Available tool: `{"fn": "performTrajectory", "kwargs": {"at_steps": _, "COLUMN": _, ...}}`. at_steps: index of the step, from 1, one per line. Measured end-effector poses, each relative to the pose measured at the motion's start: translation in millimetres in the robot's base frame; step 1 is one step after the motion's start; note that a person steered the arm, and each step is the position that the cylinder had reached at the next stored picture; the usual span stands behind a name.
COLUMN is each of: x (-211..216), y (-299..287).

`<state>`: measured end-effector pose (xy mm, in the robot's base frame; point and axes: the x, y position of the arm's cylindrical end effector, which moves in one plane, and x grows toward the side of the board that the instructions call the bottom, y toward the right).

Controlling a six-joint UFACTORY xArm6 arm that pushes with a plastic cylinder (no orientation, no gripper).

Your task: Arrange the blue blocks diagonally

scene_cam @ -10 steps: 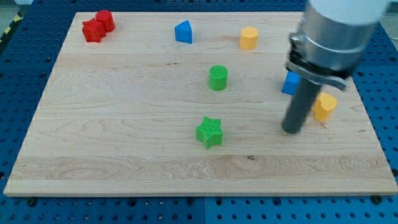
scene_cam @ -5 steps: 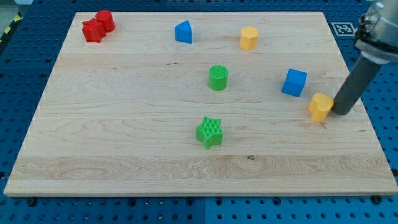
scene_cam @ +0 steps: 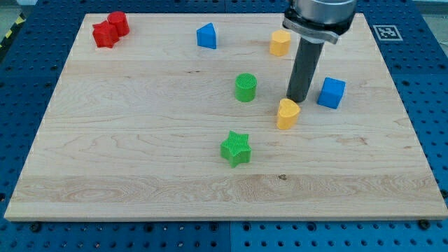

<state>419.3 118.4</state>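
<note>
A blue cube (scene_cam: 332, 92) sits at the view's right of the board. A second blue block (scene_cam: 206, 36), roughly triangular, sits near the view's top, left of centre. My tip (scene_cam: 299, 97) rests on the board just left of the blue cube and right above a yellow block (scene_cam: 288, 113), touching or almost touching that yellow block.
A second yellow block (scene_cam: 280, 43) sits near the view's top. A green cylinder (scene_cam: 246, 87) and a green star (scene_cam: 236, 148) stand mid-board. Two red blocks (scene_cam: 110, 29) sit together at the top left corner. The wooden board (scene_cam: 140, 154) lies on a blue perforated table.
My tip has swung from the view's right edge to the left of the blue cube. The lower yellow block has been pushed left, from right of the cube to below-left of it.
</note>
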Motion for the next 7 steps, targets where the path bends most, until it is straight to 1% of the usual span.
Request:
{"fn": "performTrajectory", "kwargs": {"at_steps": 1, "x": 0.0, "y": 25.4}}
{"fn": "performTrajectory", "kwargs": {"at_steps": 4, "x": -6.7, "y": 51.3}}
{"fn": "performTrajectory", "kwargs": {"at_steps": 6, "x": 2.9, "y": 59.4}}
{"fn": "performTrajectory", "kwargs": {"at_steps": 7, "x": 14.4, "y": 66.1}}
